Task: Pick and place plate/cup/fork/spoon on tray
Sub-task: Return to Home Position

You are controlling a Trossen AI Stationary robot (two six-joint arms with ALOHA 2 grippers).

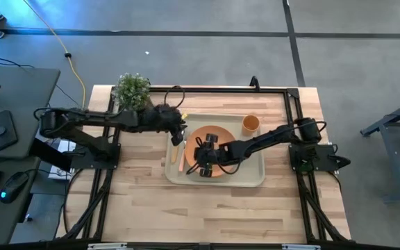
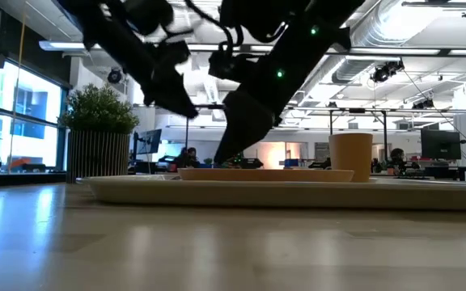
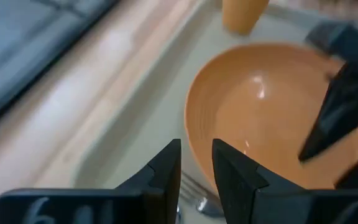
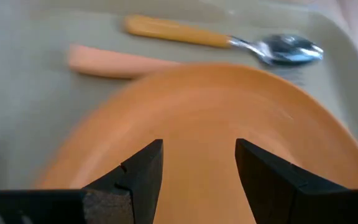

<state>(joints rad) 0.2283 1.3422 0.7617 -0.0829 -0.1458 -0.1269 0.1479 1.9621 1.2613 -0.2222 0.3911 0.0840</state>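
The beige tray lies mid-table. On it rest the orange plate, flat on its middle, the orange cup, upright in its far right corner, and the spoon and the fork's handle, side by side along its left side. My right gripper is open just over the plate's surface. My left gripper is narrowly open and empty above the tray's far left part, over the fork tines beside the plate's rim.
A potted plant stands at the table's far left, close behind my left arm. A black frame runs along the table's edges. Bare wood lies in front of the tray.
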